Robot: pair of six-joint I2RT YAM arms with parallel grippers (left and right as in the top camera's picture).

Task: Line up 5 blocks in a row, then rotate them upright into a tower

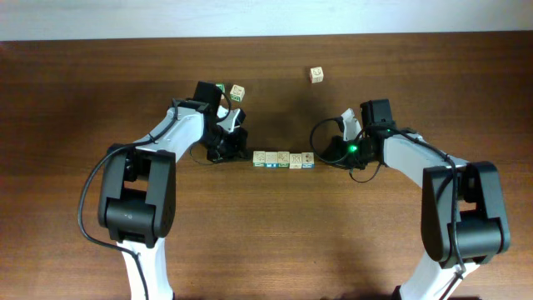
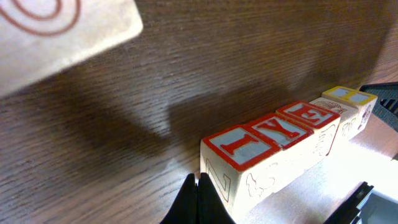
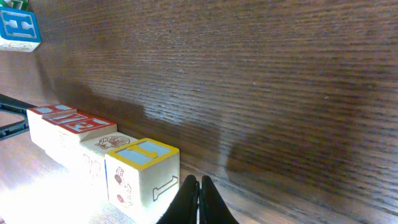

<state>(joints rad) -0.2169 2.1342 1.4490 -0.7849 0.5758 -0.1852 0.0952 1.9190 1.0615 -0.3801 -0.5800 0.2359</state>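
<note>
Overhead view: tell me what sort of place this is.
Probably a robot test bench: a wood-grain table, left arm and right arm at its edge, and a row of alphabet blocks between them.

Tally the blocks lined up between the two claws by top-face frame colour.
red-framed blocks: 0
yellow-framed blocks: 0
unframed picture-top blocks: 5
Total: 5
</note>
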